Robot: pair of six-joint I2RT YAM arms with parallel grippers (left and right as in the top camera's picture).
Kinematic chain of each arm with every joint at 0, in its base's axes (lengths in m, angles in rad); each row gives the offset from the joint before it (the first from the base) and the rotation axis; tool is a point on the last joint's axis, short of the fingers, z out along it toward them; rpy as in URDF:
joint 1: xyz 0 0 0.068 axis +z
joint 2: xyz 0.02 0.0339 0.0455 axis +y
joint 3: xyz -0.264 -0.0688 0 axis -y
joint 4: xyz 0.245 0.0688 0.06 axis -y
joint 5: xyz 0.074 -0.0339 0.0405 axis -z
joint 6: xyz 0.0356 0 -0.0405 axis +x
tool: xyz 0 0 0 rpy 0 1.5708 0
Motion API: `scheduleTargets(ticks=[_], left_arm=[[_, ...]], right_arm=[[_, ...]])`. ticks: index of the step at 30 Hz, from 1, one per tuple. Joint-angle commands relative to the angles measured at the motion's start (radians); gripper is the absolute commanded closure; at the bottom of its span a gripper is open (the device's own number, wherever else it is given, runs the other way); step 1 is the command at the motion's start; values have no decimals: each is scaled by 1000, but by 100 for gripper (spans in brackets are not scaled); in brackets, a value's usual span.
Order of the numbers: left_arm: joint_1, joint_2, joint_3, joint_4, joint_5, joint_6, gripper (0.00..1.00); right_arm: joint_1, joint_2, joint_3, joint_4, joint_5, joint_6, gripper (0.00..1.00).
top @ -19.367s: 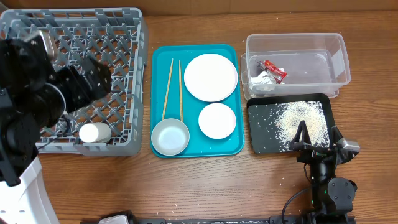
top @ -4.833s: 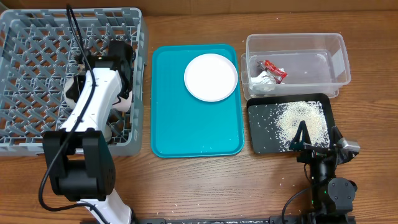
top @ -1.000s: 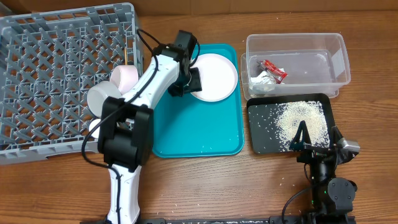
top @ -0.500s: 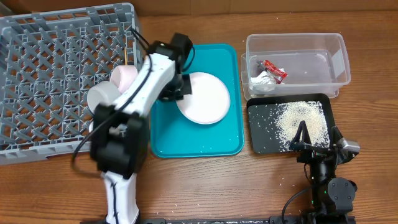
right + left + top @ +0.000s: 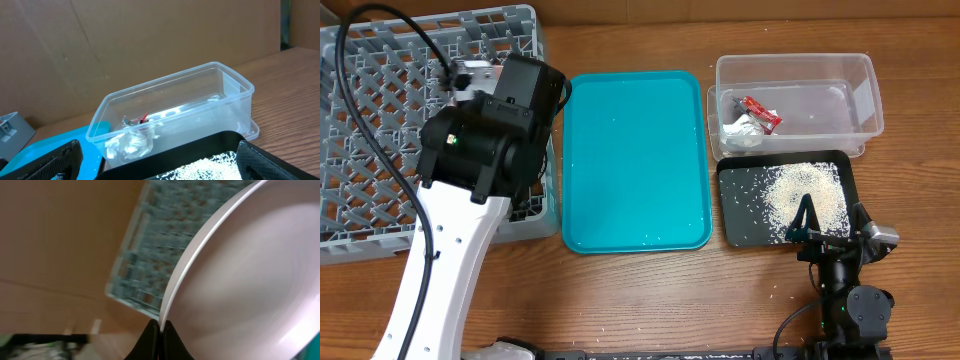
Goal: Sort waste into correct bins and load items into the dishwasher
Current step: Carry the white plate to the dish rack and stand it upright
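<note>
Waste lies in the two bins at the right. The clear tub (image 5: 868, 72), on the far side, holds the red snack wrapper (image 5: 760, 112) with the crumpled paper scrap (image 5: 742, 129) just beside it. The black tray (image 5: 726, 236), touching the tub's near side, carries a heap of rice grains (image 5: 806, 190).

The right gripper (image 5: 807, 226) hangs over the tray's near edge, its fingers spread wide apart and holding nothing.

The teal tray (image 5: 635, 160) lies mid-table with nothing on it.

At the left, the left gripper (image 5: 159, 330) pinches the rim of the white-pink plate (image 5: 240, 280) above the grey dish rack (image 5: 380, 120). From overhead, the arm hides the plate.
</note>
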Motion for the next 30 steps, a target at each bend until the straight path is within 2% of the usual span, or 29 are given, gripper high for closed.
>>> scheduleTargets(ticks=[1,7,12,15,22,27,30], left_arm=[[7,23,0,-27,-355,7,96],[78,40,-2,-26,-454,-32,96],[202,55,-21,-17,-417,-109,96],[300,66,-81,48,-383,-130,96],[356,92,-260,261,-360,-36,96],[370,150,-383,447,-359,87,96],[370,197,-402,493,-340,103,96]], right_arm=[[-4,-10,-10,5,-1,0,0],[-4,-10,-10,5,-1,0,0],[-4,-10,-10,5,-1,0,0],[-4,-10,-10,5,-1,0,0],[-4,-10,-10,5,-1,0,0],[-4,-10,-10,5,-2,0,0],[-4,-10,-10,5,-1,0,0]])
